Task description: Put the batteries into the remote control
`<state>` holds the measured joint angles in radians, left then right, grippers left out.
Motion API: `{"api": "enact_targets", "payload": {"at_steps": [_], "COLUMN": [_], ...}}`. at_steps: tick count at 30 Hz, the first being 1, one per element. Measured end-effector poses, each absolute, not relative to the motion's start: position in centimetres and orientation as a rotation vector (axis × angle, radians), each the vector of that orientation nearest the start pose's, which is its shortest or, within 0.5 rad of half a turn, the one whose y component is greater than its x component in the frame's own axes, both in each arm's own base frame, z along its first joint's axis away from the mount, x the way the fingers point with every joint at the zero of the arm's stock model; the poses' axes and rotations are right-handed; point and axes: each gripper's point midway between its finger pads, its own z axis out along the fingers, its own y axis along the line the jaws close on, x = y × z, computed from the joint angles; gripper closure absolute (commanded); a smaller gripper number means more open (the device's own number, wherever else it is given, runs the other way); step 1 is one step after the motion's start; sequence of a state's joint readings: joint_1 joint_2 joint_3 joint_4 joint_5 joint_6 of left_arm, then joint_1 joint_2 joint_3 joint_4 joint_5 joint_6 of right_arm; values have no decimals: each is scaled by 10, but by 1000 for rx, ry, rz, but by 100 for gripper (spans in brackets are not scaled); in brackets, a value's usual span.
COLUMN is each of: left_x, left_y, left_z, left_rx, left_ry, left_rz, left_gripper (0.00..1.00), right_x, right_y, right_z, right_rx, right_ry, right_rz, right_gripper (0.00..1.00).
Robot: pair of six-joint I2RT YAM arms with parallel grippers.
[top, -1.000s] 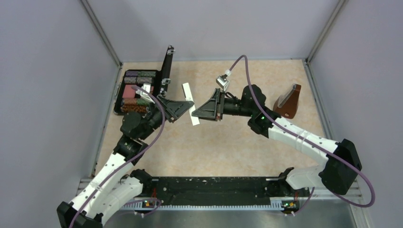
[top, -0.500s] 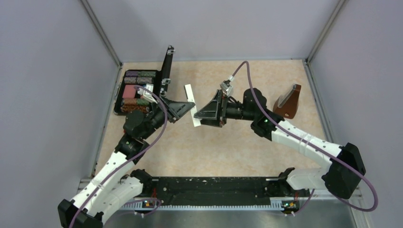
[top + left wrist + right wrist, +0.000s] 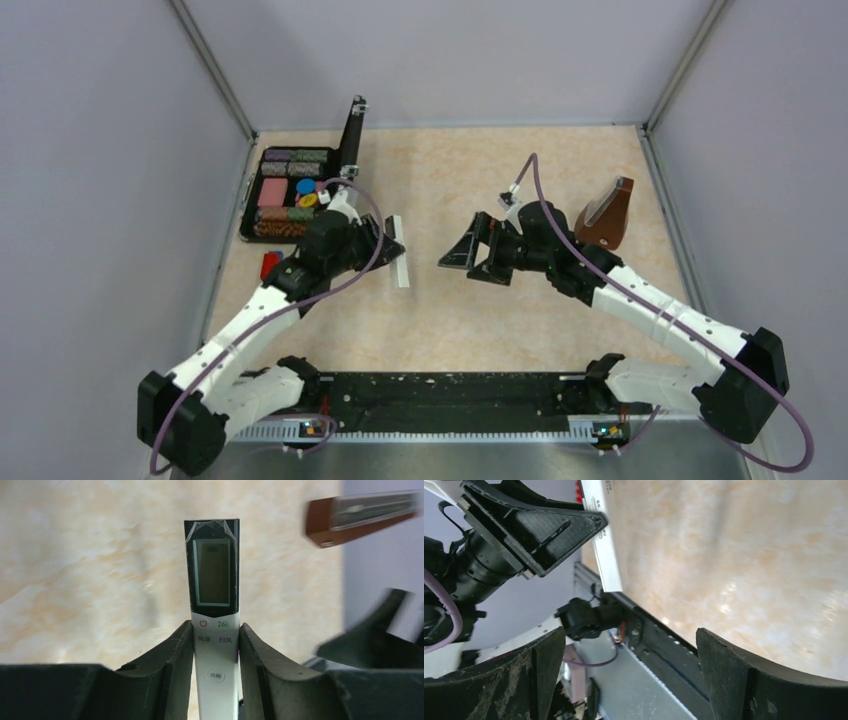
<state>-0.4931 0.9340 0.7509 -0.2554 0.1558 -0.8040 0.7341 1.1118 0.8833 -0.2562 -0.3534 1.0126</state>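
My left gripper [image 3: 386, 243] is shut on the remote control [image 3: 400, 262], a slim white bar held above the table's middle. In the left wrist view the remote control [image 3: 214, 605] stands between the fingers [image 3: 172, 655], its dark display end pointing away from the wrist. My right gripper [image 3: 470, 258] hangs open to the right of the remote, apart from it, with nothing between its jaws. From the right wrist, the remote [image 3: 605, 550] and the left gripper [image 3: 591, 522] show beyond the open right gripper [image 3: 630, 636]. A small red thing [image 3: 269, 264] lies on the table; I cannot tell whether it is one of the batteries.
An open black case [image 3: 251, 190] of coloured blocks stands at the back left, its lid upright. The brown wooden metronome [image 3: 606, 214] sits at the right, also in the left wrist view [image 3: 360, 515]. Grey walls close in the beige table [image 3: 440, 320].
The right gripper let go of the remote, opened wide and drew back to the right. The left arm swung the remote nearer, uncovering more of the case.
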Motion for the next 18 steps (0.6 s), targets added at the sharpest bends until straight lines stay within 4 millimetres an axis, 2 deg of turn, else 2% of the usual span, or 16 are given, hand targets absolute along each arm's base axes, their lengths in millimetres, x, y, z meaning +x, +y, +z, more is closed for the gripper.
{"api": "enact_targets", "payload": {"at_steps": [4, 10, 14, 17, 18], "left_x": [262, 257, 251, 248, 248], "left_y": [-191, -185, -182, -180, -180], "left_z": [142, 73, 42, 29, 26], "left_rx": [-214, -110, -53, -29, -25], "left_ry": [2337, 2508, 2568, 2589, 2592], "left_rz": [-690, -373, -222, -154, -139], "left_gripper": [100, 100, 99, 97, 94], "right_x": [197, 200, 200, 199, 198], "right_y": [280, 250, 242, 239, 237], "right_z": [202, 177, 174, 174, 175], "right_rx": [112, 150, 164, 173, 175], "right_ry": [2422, 2478, 2481, 2480, 2480], "right_rz": [1154, 919, 873, 859, 856], "right_gripper": [1, 1, 1, 1, 1]}}
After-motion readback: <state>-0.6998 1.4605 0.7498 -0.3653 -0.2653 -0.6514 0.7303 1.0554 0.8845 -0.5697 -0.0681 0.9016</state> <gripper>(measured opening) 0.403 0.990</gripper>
